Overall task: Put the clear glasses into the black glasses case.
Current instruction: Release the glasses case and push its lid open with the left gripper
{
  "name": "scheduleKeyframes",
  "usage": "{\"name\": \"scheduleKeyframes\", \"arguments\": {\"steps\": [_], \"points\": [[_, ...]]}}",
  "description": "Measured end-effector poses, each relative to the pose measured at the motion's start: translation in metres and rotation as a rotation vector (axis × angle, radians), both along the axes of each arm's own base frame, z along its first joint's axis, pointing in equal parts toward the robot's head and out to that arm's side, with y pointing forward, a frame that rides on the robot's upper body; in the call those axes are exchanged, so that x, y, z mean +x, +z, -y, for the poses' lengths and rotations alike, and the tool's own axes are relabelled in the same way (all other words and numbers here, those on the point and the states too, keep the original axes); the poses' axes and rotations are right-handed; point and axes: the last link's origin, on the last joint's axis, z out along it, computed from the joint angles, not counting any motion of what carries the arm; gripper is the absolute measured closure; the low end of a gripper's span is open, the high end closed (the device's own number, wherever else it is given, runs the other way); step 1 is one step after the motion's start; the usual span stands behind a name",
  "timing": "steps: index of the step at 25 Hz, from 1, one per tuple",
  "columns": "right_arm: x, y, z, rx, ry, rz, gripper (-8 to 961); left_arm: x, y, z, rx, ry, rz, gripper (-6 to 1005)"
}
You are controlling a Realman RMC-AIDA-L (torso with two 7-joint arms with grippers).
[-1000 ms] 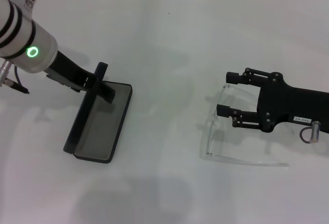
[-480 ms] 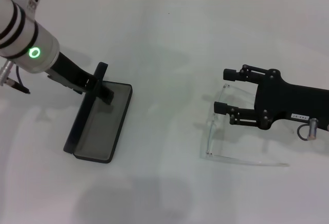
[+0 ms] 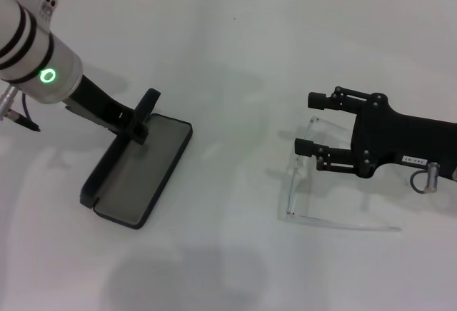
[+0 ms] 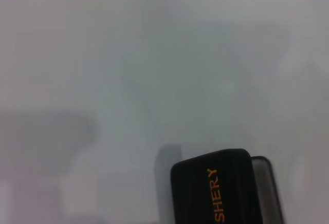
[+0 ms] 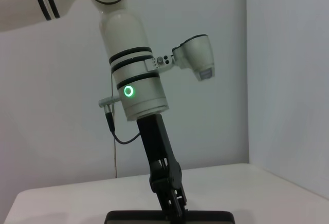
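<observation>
On the left of the white table [image 3: 228, 47], the black glasses case [image 3: 136, 179] lies open, its grey-lined tray facing up. The left gripper [image 3: 139, 117] is closing on the case's lid at the far end, the lid tipped back; the left wrist view shows the lid's outer face with its orange lettering close under the camera.

Well apart on the right lie the clear glasses [image 3: 303, 182], front towards the case and arms open, one thin arm running along the near side (the frame is hard to pick out against the white surface). The right gripper [image 3: 309, 123] hovers over the far part of the frame with its fingers spread, one fingertip [image 3: 303, 147] above the lens area and the other beyond the far edge. It does not touch the glasses.

The step in hand looks like the approach for the pick-up: nothing is grasped on the right yet. The next move probably calls for settling the fingers around a firm part of the frame, closing gently, then carrying the glasses left to the open tray while the left gripper keeps the lid out of the way.
</observation>
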Motion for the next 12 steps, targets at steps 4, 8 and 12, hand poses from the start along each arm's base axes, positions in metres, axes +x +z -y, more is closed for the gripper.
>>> {"name": "scheduleKeyframes", "arguments": {"steps": [4, 8, 12], "points": [[-0.0003, -0.0004, 0.0009, -0.001, 0.001, -0.003, 203, -0.002, 0.0, 0.0007, -0.008, -0.011, -0.033, 572], [-0.0004, -0.0004, 0.001, -0.001, 0.002, -0.004, 203, -0.0027, 0.0005, 0.0012, -0.017, -0.03, -0.039, 604], [-0.0007, -0.0007, 0.0015, -0.002, 0.002, -0.006, 202, -0.0009, 0.0041, -0.0007, 0.002, -0.046, -0.035, 663]]}}
